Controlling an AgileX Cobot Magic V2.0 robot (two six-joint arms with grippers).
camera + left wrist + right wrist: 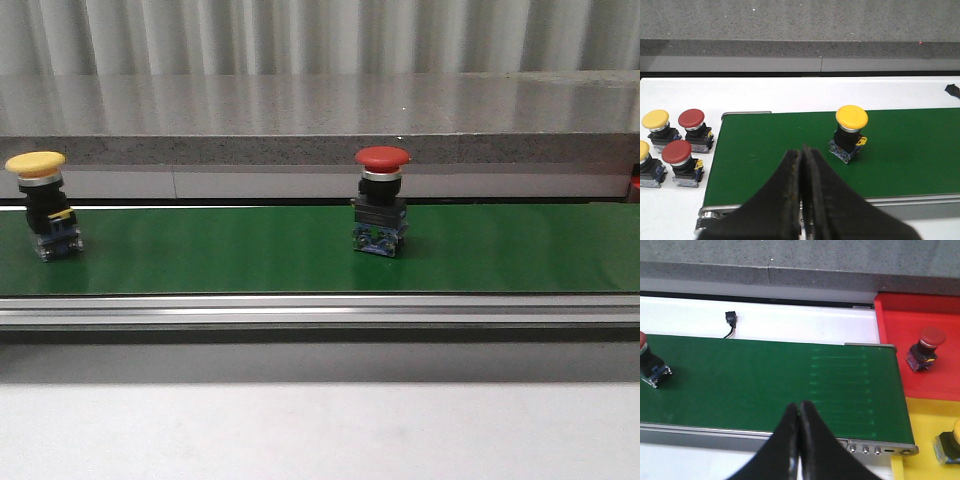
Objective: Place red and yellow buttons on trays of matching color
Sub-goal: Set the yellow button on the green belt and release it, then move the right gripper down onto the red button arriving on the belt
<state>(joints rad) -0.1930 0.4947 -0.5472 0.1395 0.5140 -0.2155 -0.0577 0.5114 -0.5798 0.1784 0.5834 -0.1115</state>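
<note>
On the green conveyor belt (250,250) stand a yellow button (40,200) at the left end and a red button (382,200) near the middle. In the left wrist view the yellow button (850,131) is beyond my left gripper (802,150), which is shut on nothing. My right gripper (800,405) is also shut and empty, over the belt's near edge, with the red button (649,367) far off to its side. A red tray (895,320) holds a red button (926,349). A yellow tray (927,420) holds a yellow button (950,442).
Several spare red and yellow buttons (680,160) stand on the white table beside the belt's left end. A small black connector (730,320) lies behind the belt. A grey stone ledge (320,150) runs along the back.
</note>
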